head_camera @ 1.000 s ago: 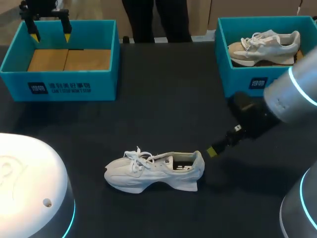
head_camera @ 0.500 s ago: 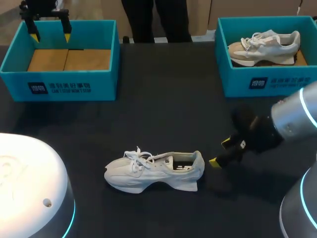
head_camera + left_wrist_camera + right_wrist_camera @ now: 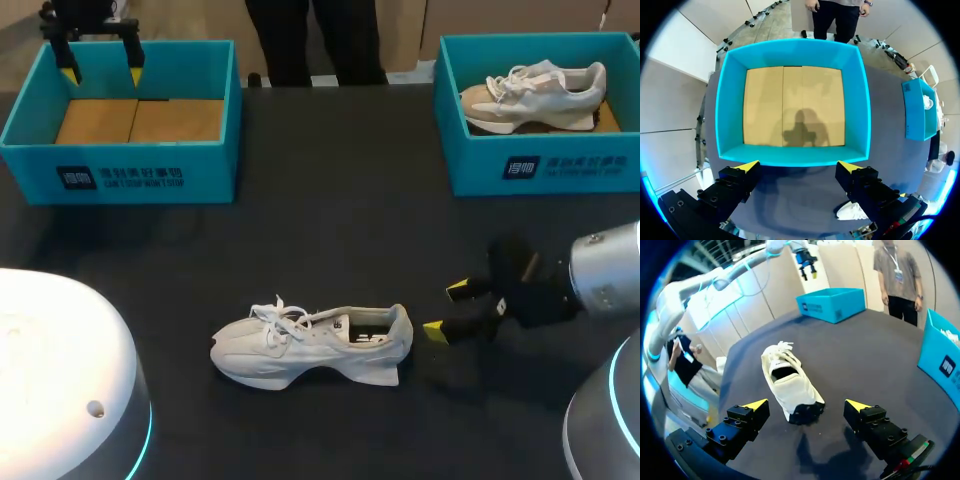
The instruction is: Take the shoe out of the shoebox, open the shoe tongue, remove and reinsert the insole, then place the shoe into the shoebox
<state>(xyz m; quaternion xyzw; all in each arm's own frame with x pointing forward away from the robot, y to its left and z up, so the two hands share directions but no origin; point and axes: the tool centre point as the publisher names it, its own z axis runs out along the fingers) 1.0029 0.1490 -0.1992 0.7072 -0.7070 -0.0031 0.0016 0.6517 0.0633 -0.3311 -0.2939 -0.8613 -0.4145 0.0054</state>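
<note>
**Shoe out on the table, right gripper lined up behind the heel, nothing gripped**

- Shoe (image 3: 310, 345) sits upright on its sole near the table's (image 3: 330, 210) front edge, about mid-width. Toe points to the left side, heel to the right. Laces (image 3: 278, 318) look loose and bunched over the tongue.
- Right gripper (image 3: 447, 310) is low and just beside the heel. Its fingers are spread wide and are not touching the shoe. From the wrist view, the heel sits ahead of the gap, slightly off to one side.
- Left gripper (image 3: 102, 70) hangs over the empty shoebox (image 3: 120, 175) at the far left corner, well apart from the shoe. Jaws are apart with nothing between them.
- Second shoebox (image 3: 540, 165) at the far right corner holds another shoe (image 3: 540, 95). It's not involved.

My read is that the tongue and insole steps are not yet done.

Risks from here:
- Nothing braces the shoe. If the right arm goes in from the heel end, a fingertip hitting the heel first will likely skid the shoe toward the left side or spin it instead of gripping it.
- The heel collar looks soft, so a pinch there could fold it and slip off.
- The loose laces could snag a fingertip going for the tongue and drag the whole shoe.
- The left arm is too far away to hold the shoe down. One-handed insole work would probably lift or tip it.
- I can't tell how the insole is seated from these views.
</note>
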